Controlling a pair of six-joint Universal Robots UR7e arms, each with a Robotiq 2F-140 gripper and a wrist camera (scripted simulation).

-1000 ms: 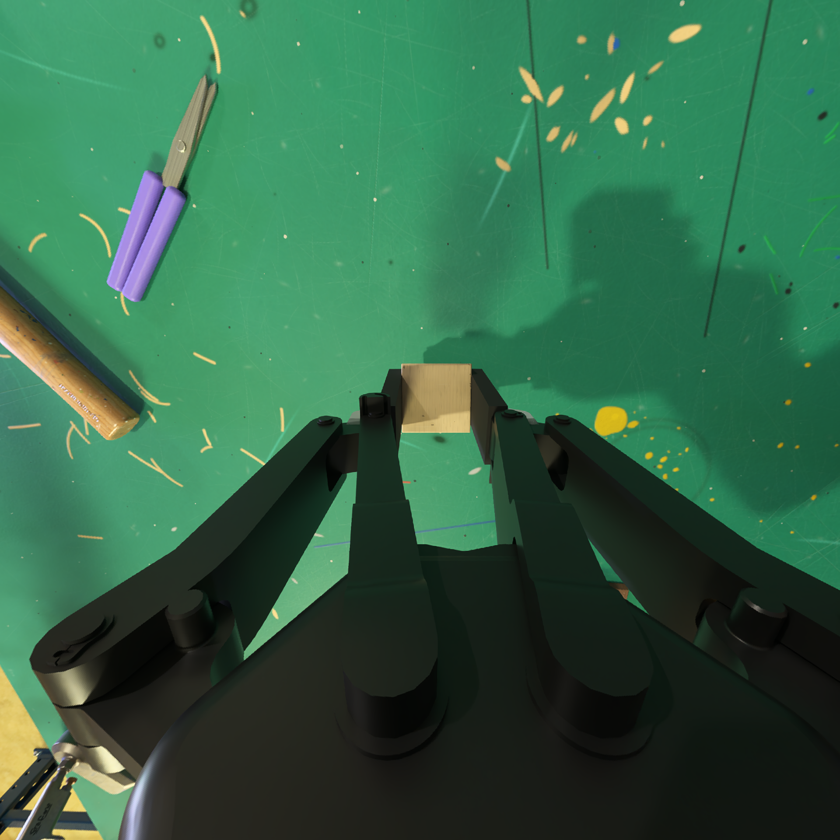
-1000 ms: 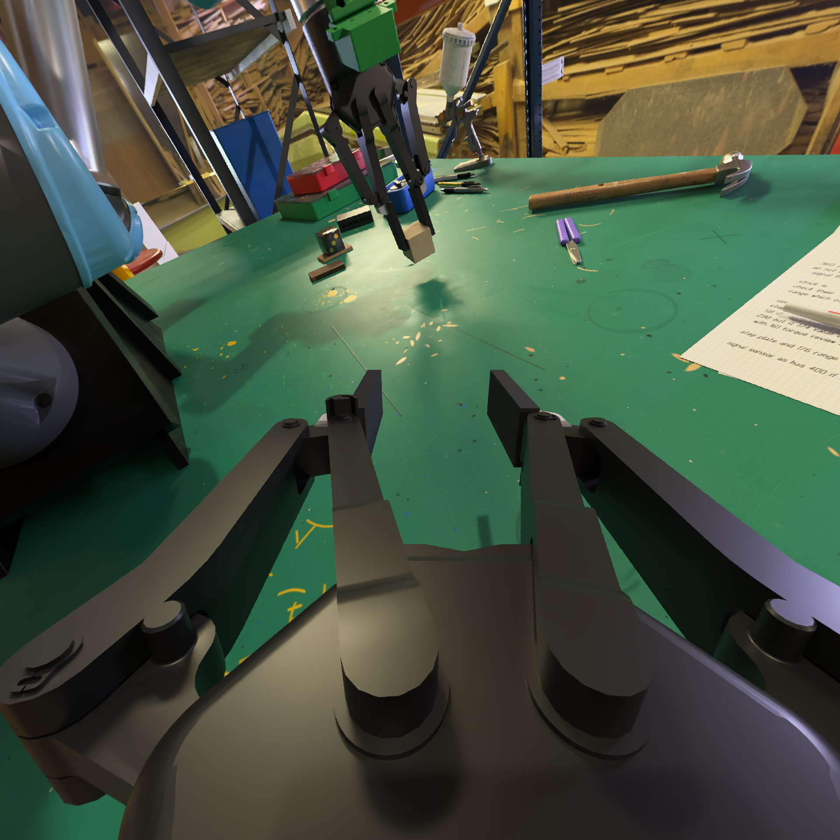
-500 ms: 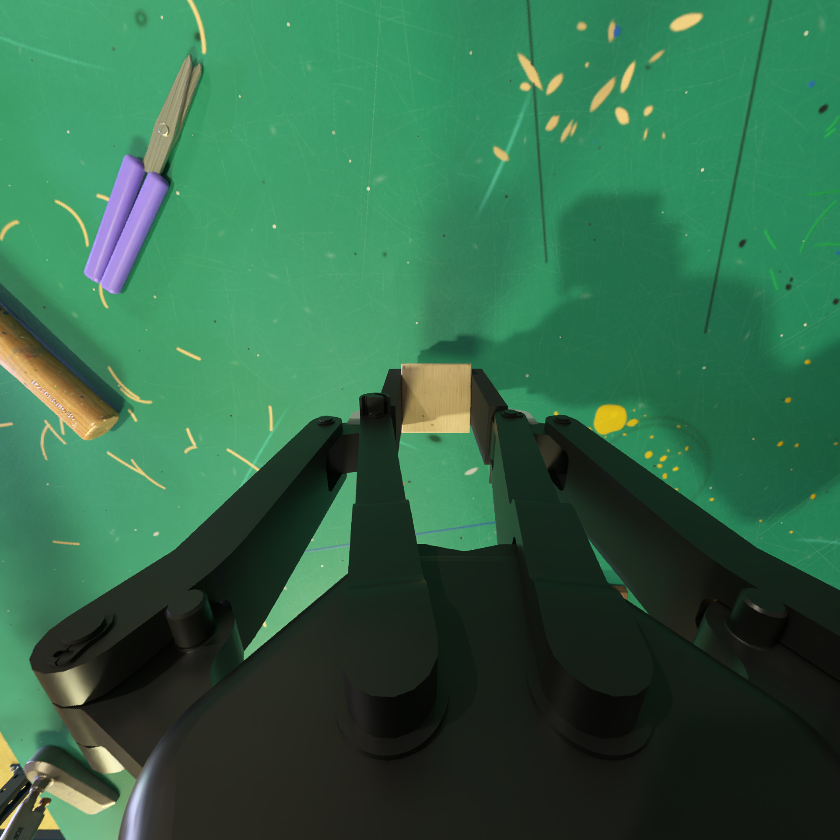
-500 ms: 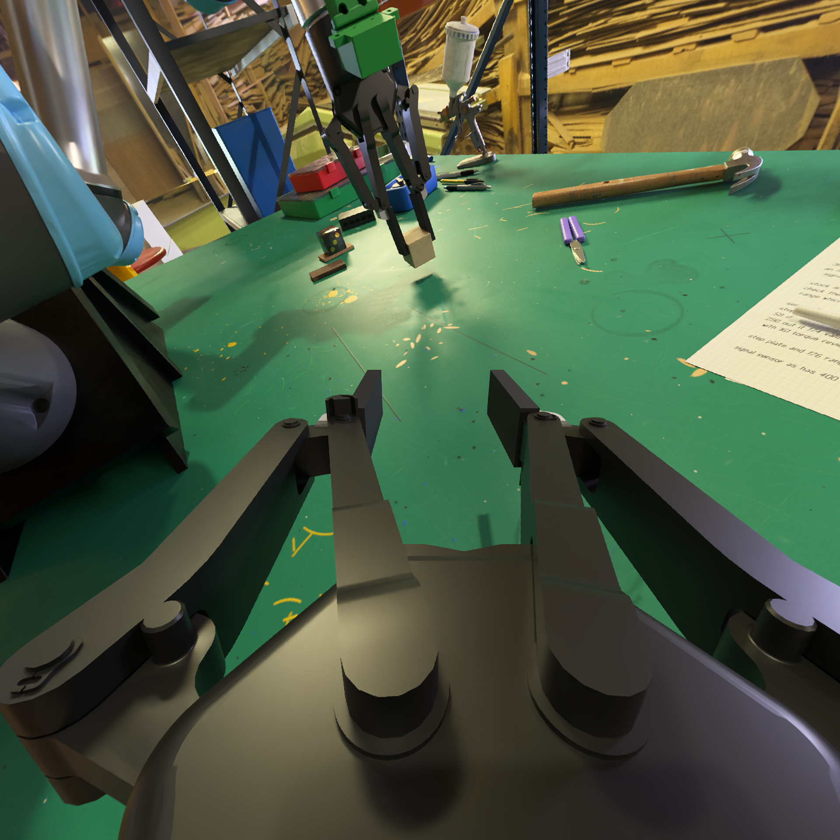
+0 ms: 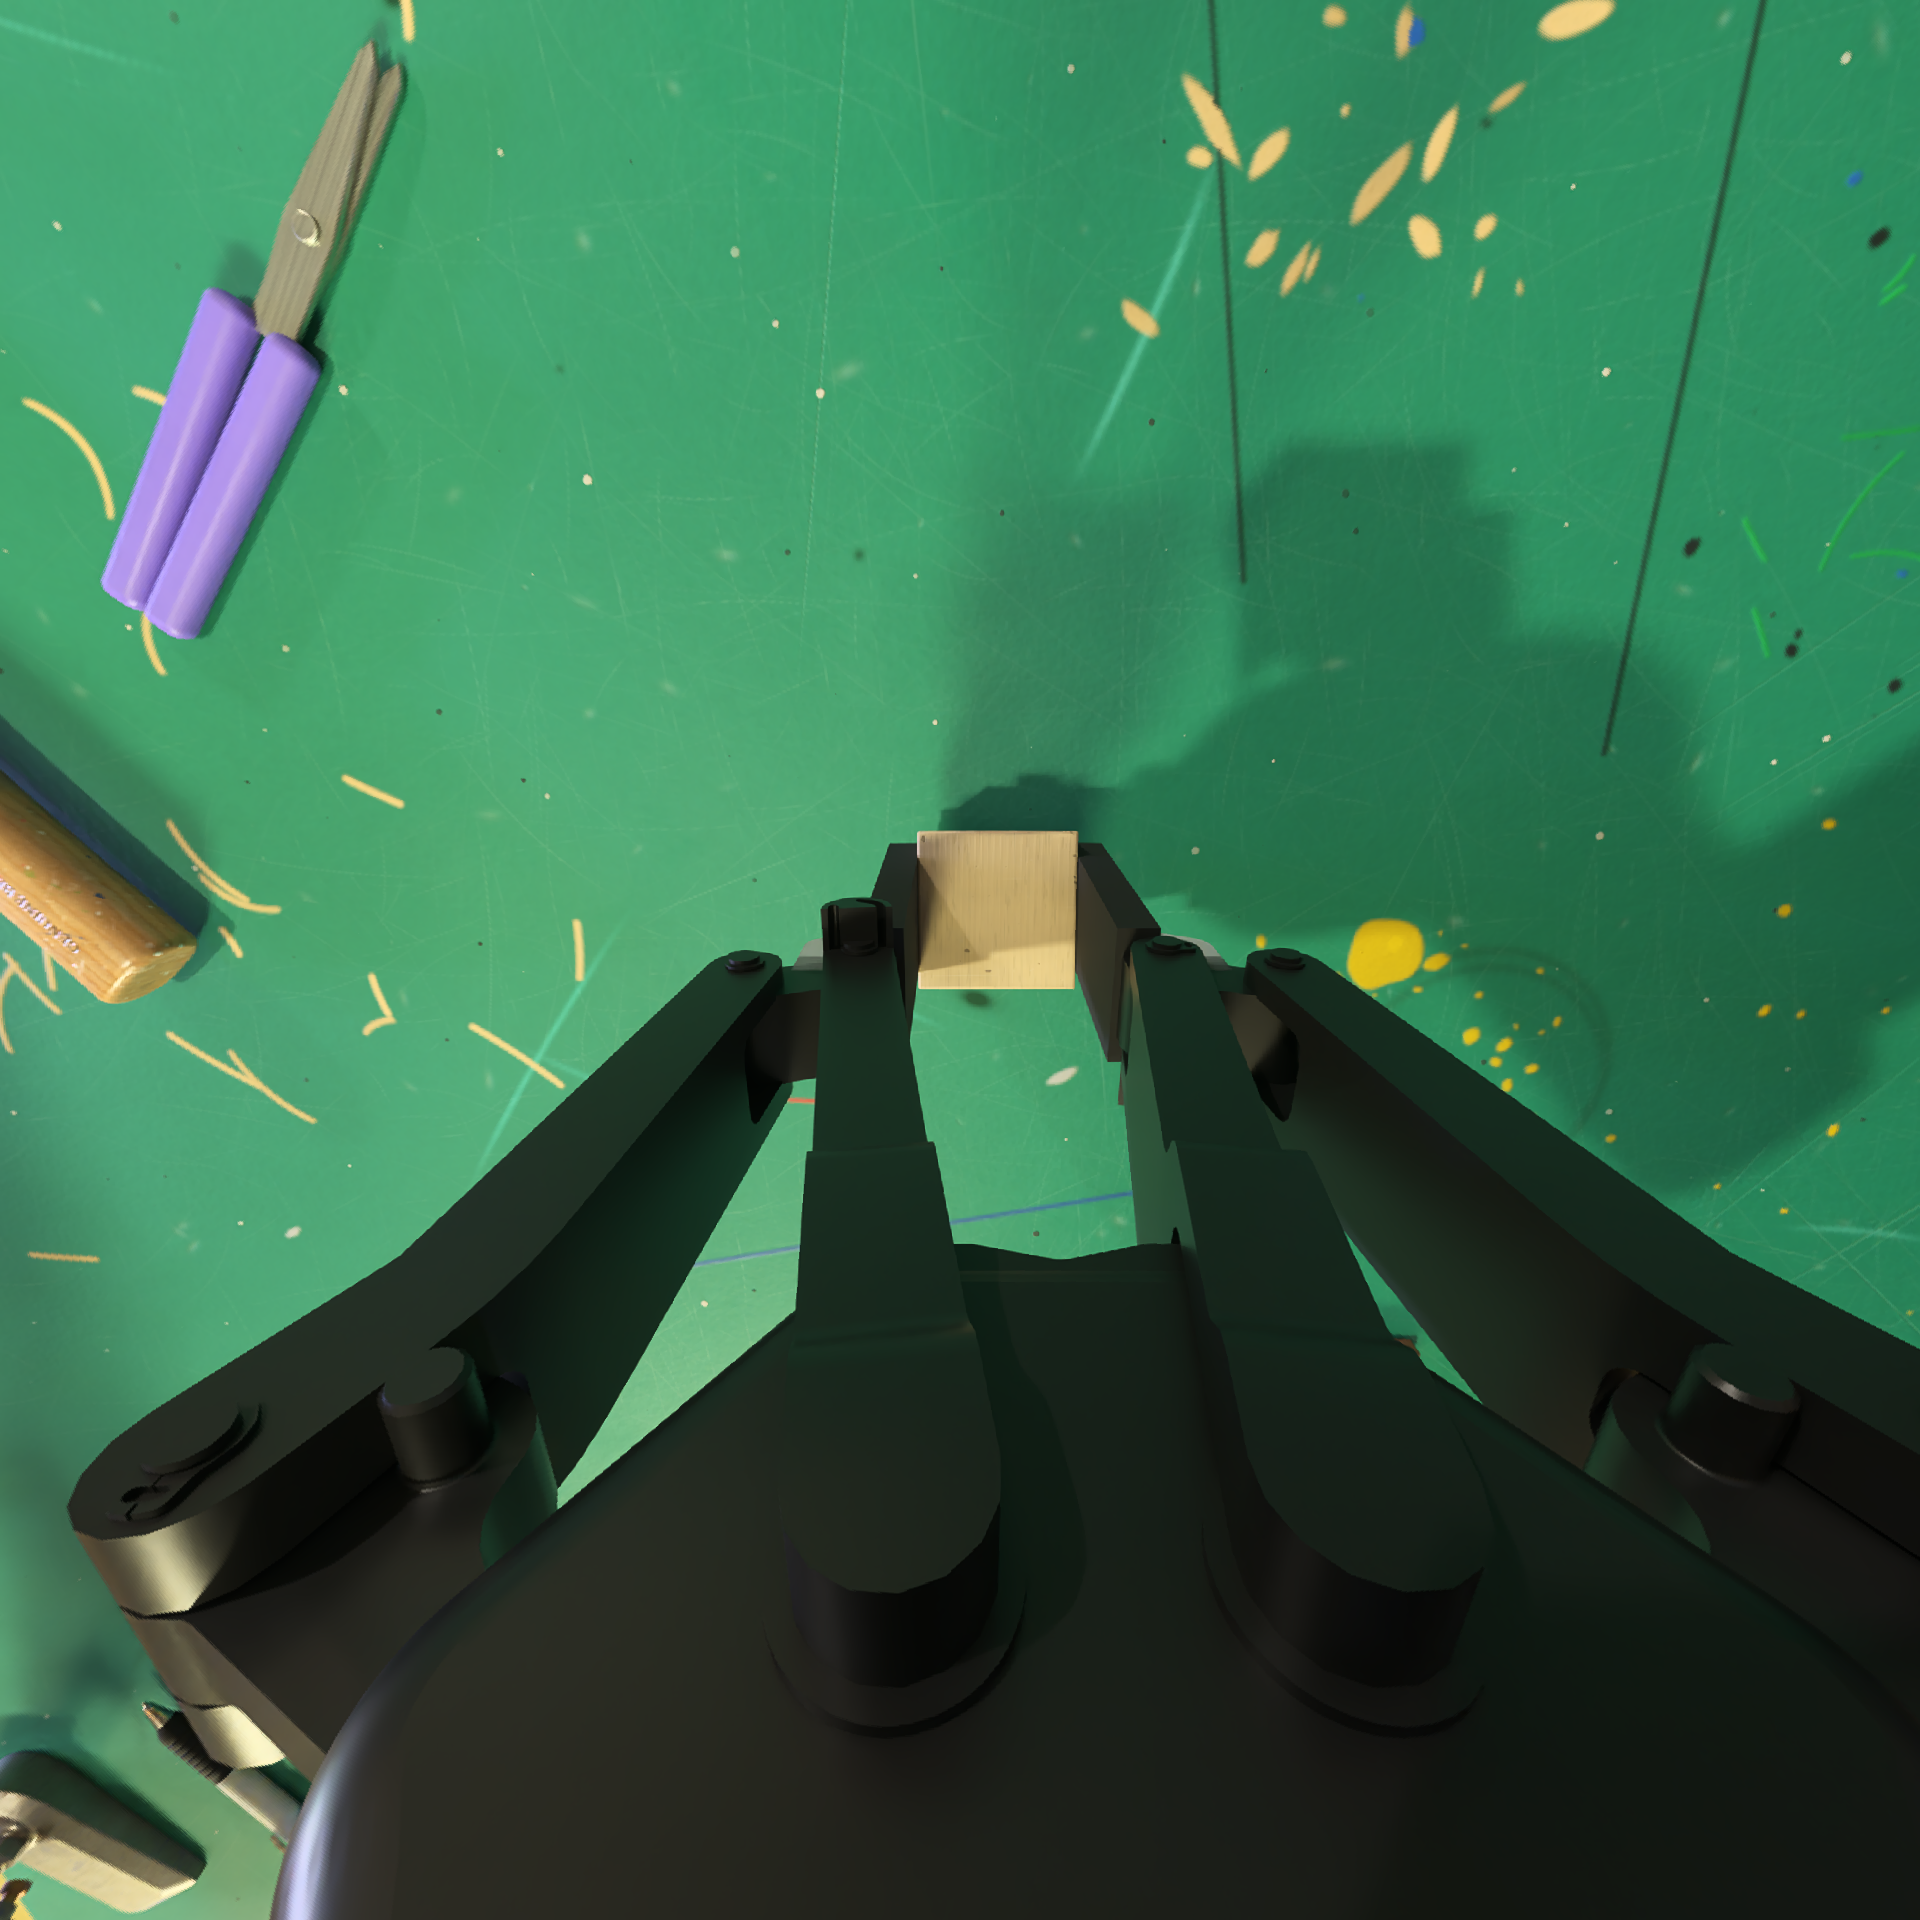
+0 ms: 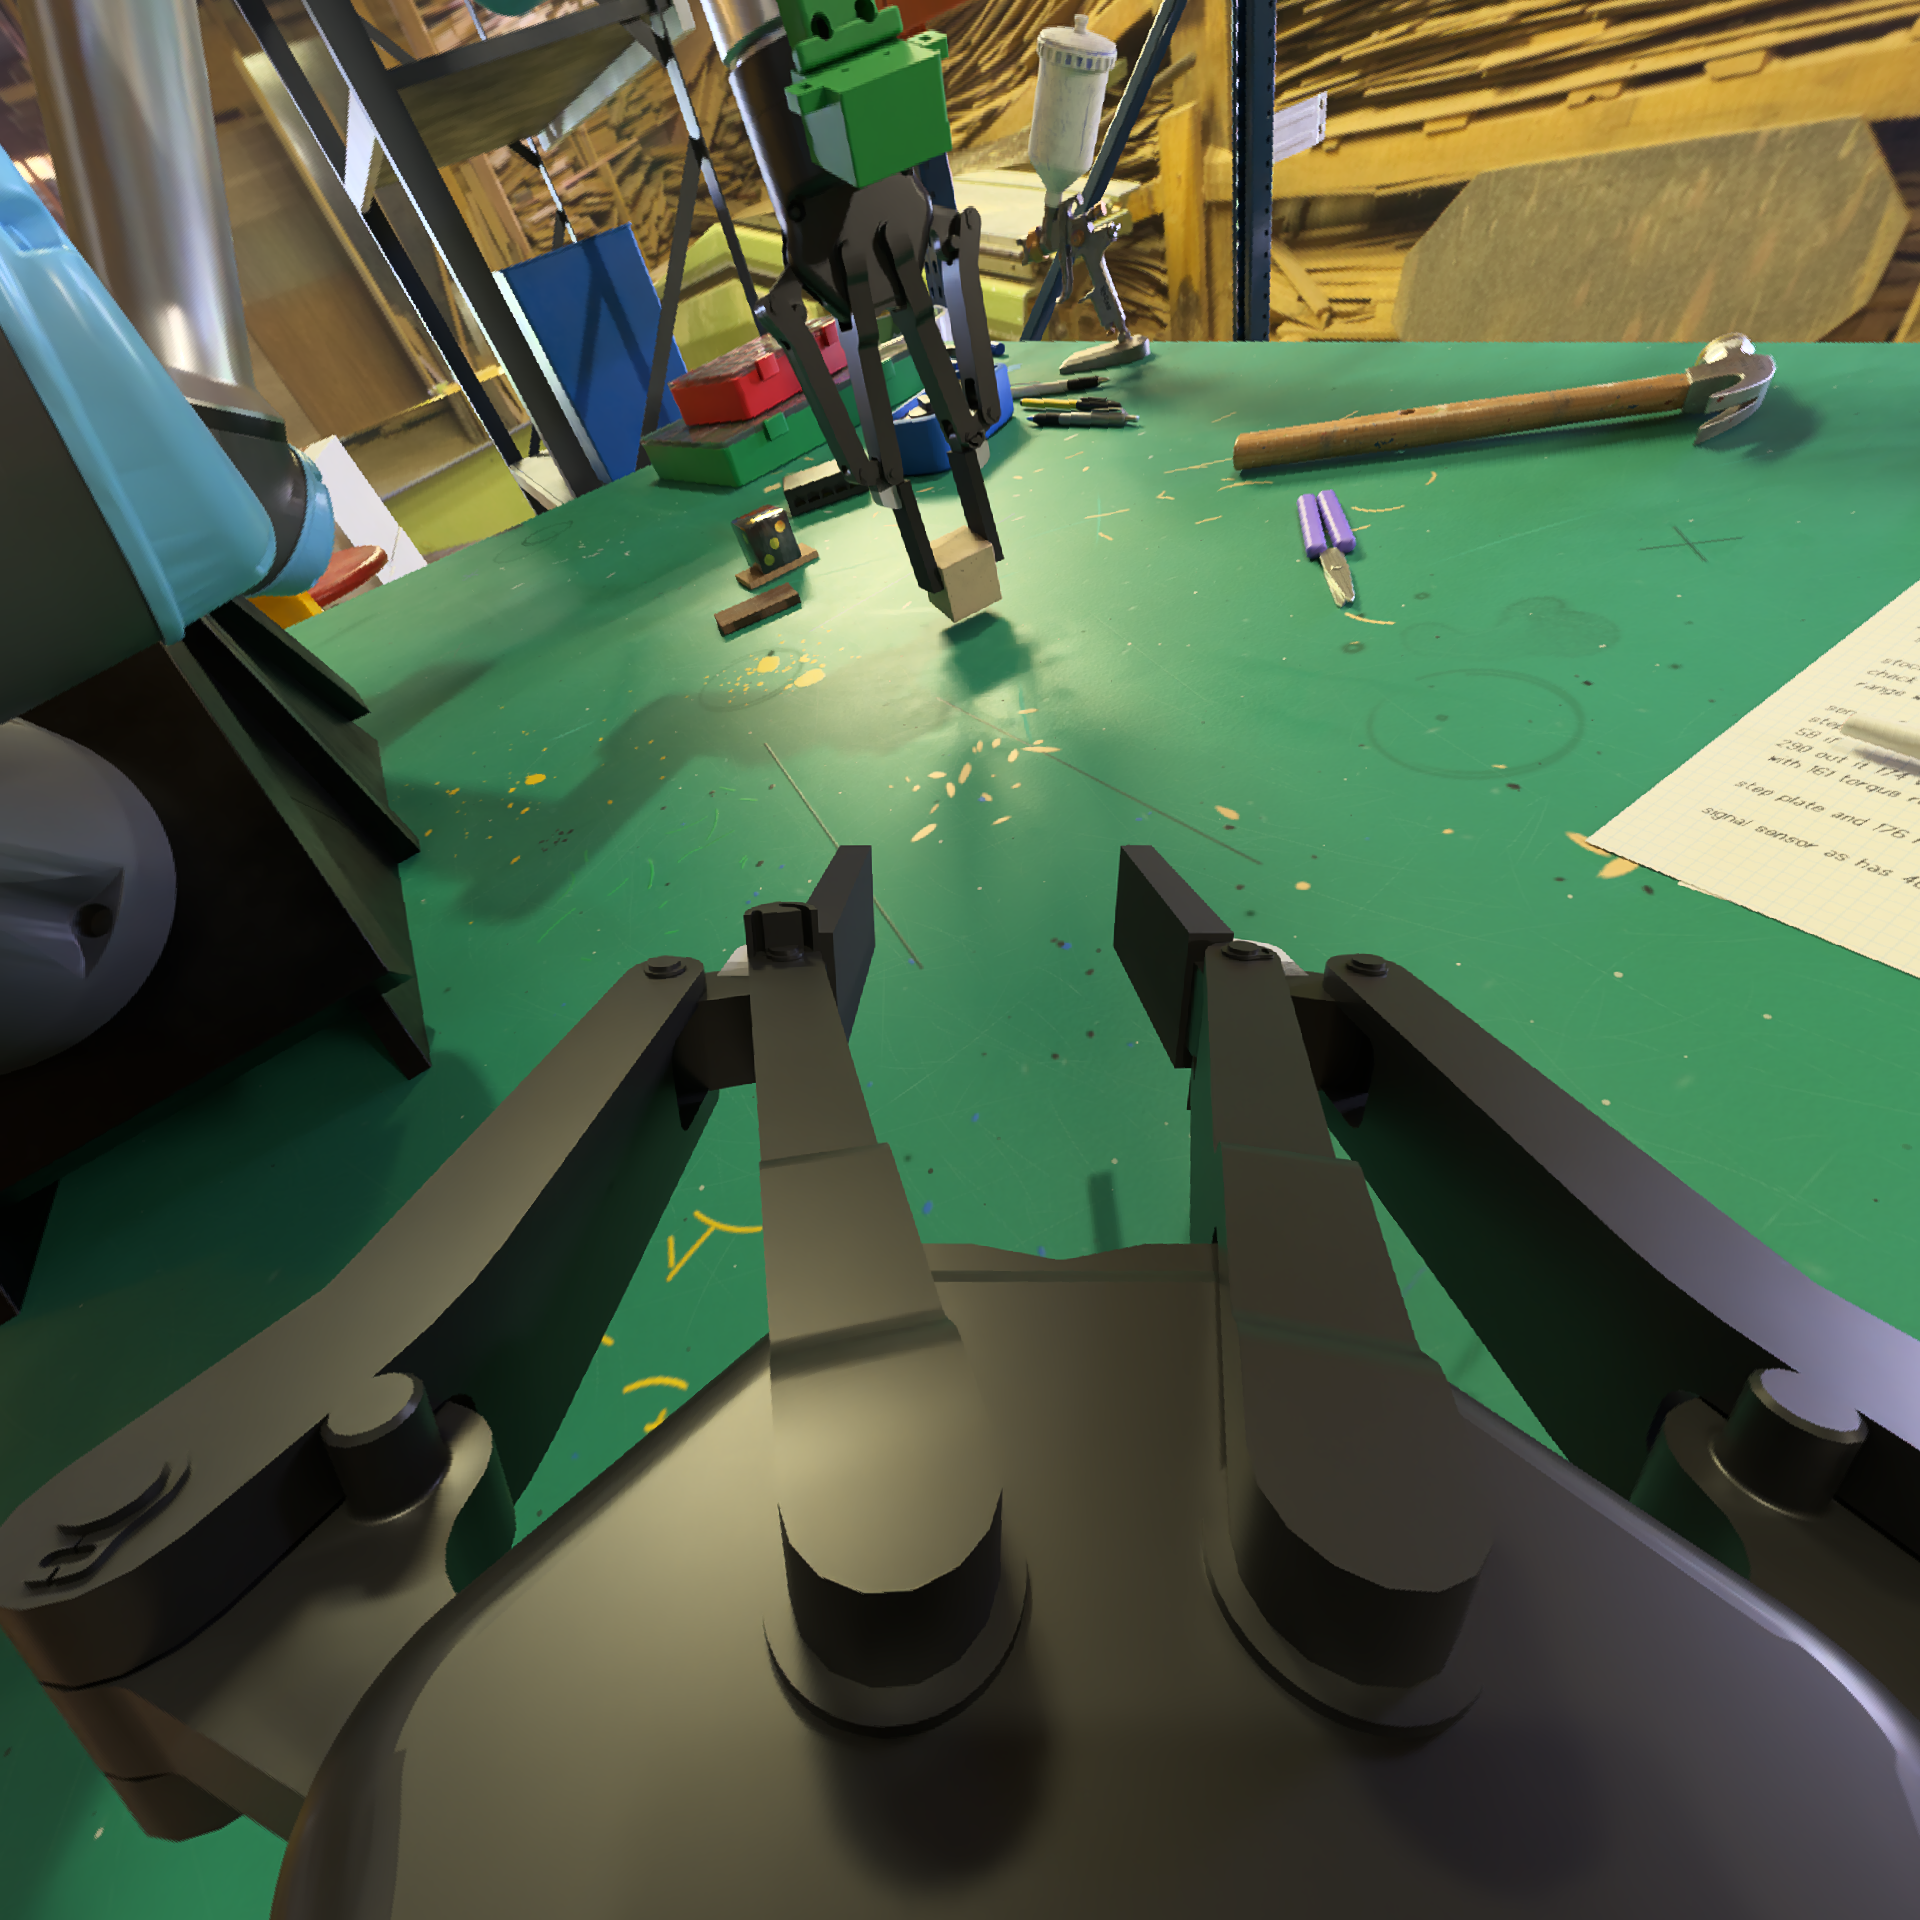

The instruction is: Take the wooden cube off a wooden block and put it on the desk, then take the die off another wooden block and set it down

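My left gripper [image 5: 997, 914] is shut on the pale wooden cube [image 5: 997, 909] and holds it just above the green desk [image 5: 727, 571]. In the right wrist view the same gripper [image 6: 961, 566] hangs at the far middle with the cube [image 6: 968, 577] a little off the desk, its shadow below. To the left of it a dark die [image 6: 767, 538] with coloured dots sits on a flat wooden block [image 6: 777, 568]. A second wooden block [image 6: 757, 609] lies bare in front of that. My right gripper [image 6: 992, 935] is open and empty, low over the near desk.
Purple-handled scissors [image 5: 223, 405] and a hammer handle [image 5: 83, 904] lie left of the cube; the hammer [image 6: 1496, 410] and scissors [image 6: 1327, 535] also show at far right. A paper sheet [image 6: 1808, 779] lies at the right. Red and green boxes [image 6: 748, 416], pens [image 6: 1070, 405] and a spray gun [image 6: 1081, 208] stand at the back.
My left gripper has come down closer to the desk with the cube still held, drifting slightly sideways. The right gripper has stayed open and nearly still.
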